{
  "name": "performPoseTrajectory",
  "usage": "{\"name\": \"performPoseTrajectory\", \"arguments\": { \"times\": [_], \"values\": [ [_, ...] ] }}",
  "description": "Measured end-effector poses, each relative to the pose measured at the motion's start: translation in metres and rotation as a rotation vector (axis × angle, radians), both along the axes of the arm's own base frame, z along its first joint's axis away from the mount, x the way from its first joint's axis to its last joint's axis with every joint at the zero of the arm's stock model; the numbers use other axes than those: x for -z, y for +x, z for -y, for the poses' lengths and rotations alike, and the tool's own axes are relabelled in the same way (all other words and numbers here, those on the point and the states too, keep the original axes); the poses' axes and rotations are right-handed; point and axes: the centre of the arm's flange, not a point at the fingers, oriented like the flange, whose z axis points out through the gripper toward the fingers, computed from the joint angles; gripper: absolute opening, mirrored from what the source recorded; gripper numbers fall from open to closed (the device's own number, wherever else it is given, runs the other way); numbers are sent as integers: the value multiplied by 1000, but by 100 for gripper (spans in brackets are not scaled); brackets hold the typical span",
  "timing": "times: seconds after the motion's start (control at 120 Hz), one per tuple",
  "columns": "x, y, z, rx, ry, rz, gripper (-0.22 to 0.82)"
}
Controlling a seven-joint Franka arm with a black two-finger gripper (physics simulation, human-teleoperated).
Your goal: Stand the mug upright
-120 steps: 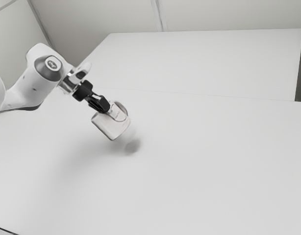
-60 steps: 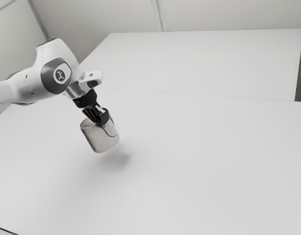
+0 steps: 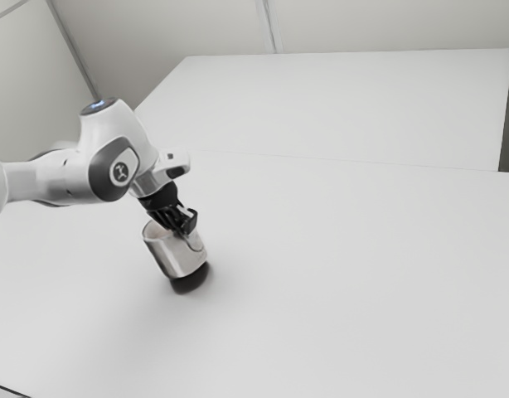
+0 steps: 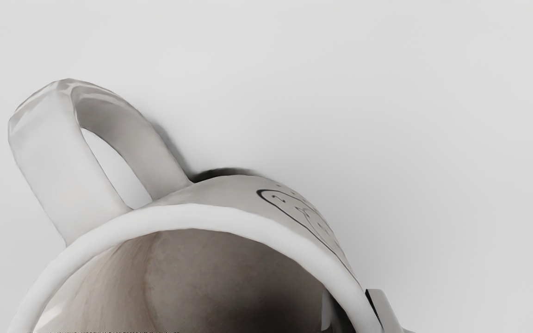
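Pinching the wall of the mug (image 3: 173, 257), my pincer (image 3: 186, 231) is closed on it from two sides, at the rim. The exterior view gives me the lean: the mug is tilted below my pincer, its mouth turned up toward my arm (image 3: 51, 180) and its base pointing down and away, toward the exterior view's right. A dark shadow (image 3: 189, 280) lies just under that base on the desk (image 3: 346, 282); whether the lowest edge touches the desk, I cannot tell.

The wrist view gives me what the exterior view leaves unclear, how my pincer (image 4: 352, 314) grips: one finger (image 4: 382, 310) is against the outside of the wall, the other (image 4: 326, 314) is inside the mouth, with the pale rim (image 4: 229, 217) passing between them. It also brings me the handle (image 4: 40, 171), standing out from the wall well around the rim from my fingers, and a dark line drawing (image 4: 294, 208) on the outer wall, between my outside finger and the handle. Past the rim I look into a brownish-grey interior (image 4: 211, 273).

Counting up, I have one mug with one handle and one drawing, two fingers on one pincer, one arm and one desk beneath.
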Motion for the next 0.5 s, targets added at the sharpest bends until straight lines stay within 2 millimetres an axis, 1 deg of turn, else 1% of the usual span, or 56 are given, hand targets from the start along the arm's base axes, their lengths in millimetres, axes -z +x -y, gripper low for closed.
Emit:
{"name": "performPoseTrajectory", "arguments": {
  "times": [0.175,0.5],
  "values": [
    [7,0,6,-15,27,42,-17],
    [22,-3,5,-63,38,43,-17]
  ]
}}
